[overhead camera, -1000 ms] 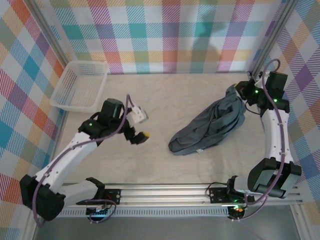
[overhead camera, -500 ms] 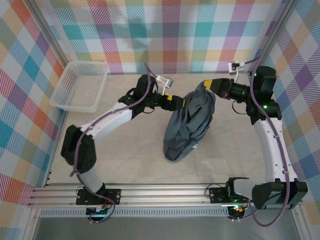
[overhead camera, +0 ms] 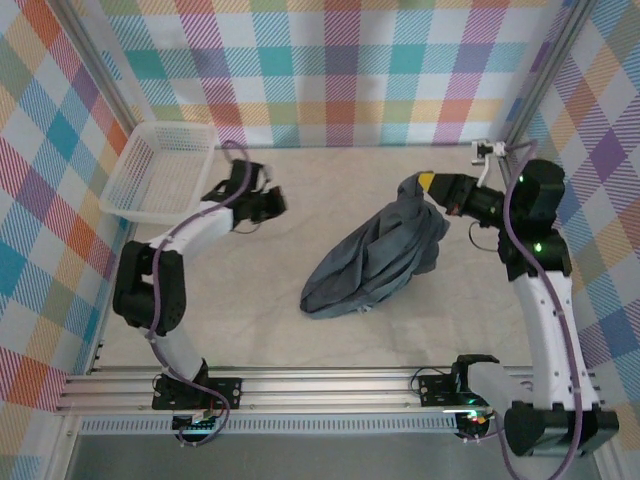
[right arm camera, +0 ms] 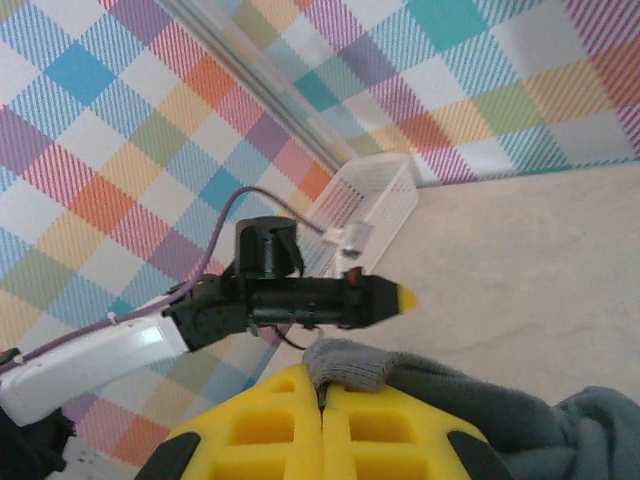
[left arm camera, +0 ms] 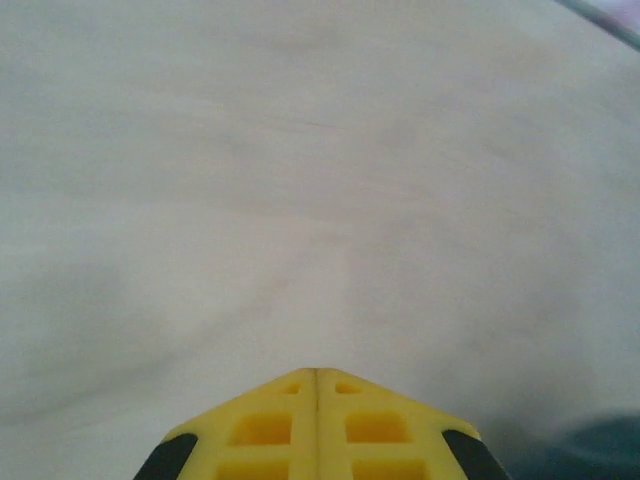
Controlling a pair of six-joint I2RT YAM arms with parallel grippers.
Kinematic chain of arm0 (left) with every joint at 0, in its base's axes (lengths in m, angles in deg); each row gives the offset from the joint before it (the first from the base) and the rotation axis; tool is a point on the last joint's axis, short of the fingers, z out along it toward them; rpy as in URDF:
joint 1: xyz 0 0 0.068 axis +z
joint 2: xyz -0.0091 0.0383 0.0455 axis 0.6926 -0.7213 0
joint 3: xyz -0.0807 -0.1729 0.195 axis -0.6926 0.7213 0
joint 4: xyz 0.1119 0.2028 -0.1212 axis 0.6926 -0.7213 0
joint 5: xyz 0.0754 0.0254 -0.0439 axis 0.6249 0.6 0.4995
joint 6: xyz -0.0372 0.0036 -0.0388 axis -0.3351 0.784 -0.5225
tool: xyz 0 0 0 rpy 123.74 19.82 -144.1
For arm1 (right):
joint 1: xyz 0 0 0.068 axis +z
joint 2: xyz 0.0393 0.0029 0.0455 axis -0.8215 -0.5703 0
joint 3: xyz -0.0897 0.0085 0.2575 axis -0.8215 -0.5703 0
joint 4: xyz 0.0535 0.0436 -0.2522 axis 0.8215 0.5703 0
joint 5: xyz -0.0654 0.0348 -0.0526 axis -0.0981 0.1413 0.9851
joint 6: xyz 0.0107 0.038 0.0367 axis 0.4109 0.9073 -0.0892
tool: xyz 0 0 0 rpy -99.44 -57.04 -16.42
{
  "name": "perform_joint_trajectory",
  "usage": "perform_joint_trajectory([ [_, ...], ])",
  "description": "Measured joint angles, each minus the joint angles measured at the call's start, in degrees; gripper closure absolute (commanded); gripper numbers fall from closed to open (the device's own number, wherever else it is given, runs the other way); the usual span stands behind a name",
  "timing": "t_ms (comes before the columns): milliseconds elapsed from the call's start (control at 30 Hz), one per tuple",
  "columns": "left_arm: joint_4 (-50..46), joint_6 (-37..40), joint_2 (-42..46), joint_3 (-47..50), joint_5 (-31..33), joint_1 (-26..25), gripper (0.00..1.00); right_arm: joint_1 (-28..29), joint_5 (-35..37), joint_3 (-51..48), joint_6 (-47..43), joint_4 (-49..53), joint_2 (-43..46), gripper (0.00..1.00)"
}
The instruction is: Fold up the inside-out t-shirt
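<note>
Left pincer (left arm camera: 316, 373) pulled back, pressed together empty; right pincer (overhead camera: 426, 183) clamps t-shirt (overhead camera: 372, 258)

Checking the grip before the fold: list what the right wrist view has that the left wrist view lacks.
Right wrist, not left wrist: the right gripper shut on a fold of the t-shirt, the left arm stretched out beyond it, the basket and the plaid wall. Left wrist, not right wrist: the left gripper shut with nothing between its fingers, above the table. Both: closed yellow fingers at the bottom edge and the pale table surface.
</note>
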Motion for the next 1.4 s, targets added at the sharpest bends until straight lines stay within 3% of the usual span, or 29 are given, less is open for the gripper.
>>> perform_joint_trajectory([
  [100,-0.3,1.6,2.4,4.2,-2.2,3.0,0.99,-0.1,-0.7,-5.4,1.4,-4.2,2.3,1.0],
  [133,0.2,2.8,2.9,4.9,-4.8,2.4,0.9,-0.1,-1.4,-6.4,1.9,-5.2,2.1,1.0],
  [200,1.4,7.3,3.5,5.0,-11.1,-1.3,0.58,-0.1,-2.8,-7.1,2.8,-6.6,-0.1,1.0],
  [300,0.9,16.5,3.3,1.7,-16.0,-10.9,0.33,-0.1,-4.9,-7.1,3.3,-8.3,-3.4,1.0],
  [433,-0.2,24.2,-0.5,-6.8,-19.2,-20.1,0.21,0.2,-7.3,-6.7,3.5,-9.0,-5.3,1.0],
  [533,0.1,25.7,-6.6,-12.6,-18.5,-20.4,0.1,0.6,-8.5,-5.5,3.6,-9.0,-5.7,1.0],
  [633,0.4,25.1,-14.5,-17.6,-19.5,-19.8,0.08,1.2,-9.3,-4.5,3.6,-9.0,-5.7,1.0],
  [700,0.5,24.6,-20.1,-20.2,-20.9,-19.5,0.09,1.4,-9.7,-4.4,3.6,-9.1,-5.6,1.0],
  [767,0.5,23.8,-24.5,-21.6,-21.4,-19.6,0.18,1.5,-9.7,-4.4,3.6,-9.1,-5.6,1.0],
  [800,0.5,23.3,-26.1,-21.6,-21.6,-19.9,0.35,1.6,-9.7,-4.4,3.6,-9.1,-5.6,1.0],
  [867,0.7,22.3,-27.8,-21.4,-22.1,-20.3,0.99,1.6,-9.7,-4.4,3.6,-8.9,-5.6,1.0],
  [1067,5.4,17.2,-26.0,-18.7,-19.7,-19.8,1.0,1.8,-6.3,-4.4,1.4,-5.4,-4.7,1.0],
  [1167,6.2,11.6,-20.7,-14.2,-15.1,-16.7,1.0,1.8,-1.5,-4.5,0.2,-3.5,-2.4,1.0],
  [1267,5.7,6.3,-11.8,-8.9,-8.5,-9.2,1.0,1.8,7.0,-6.7,-0.8,-3.3,3.2,1.0],
  [1400,2.1,2.4,-0.1,-5.0,-0.9,3.2,1.0,1.9,23.8,-10.8,-1.4,-0.8,13.3,1.0],
])
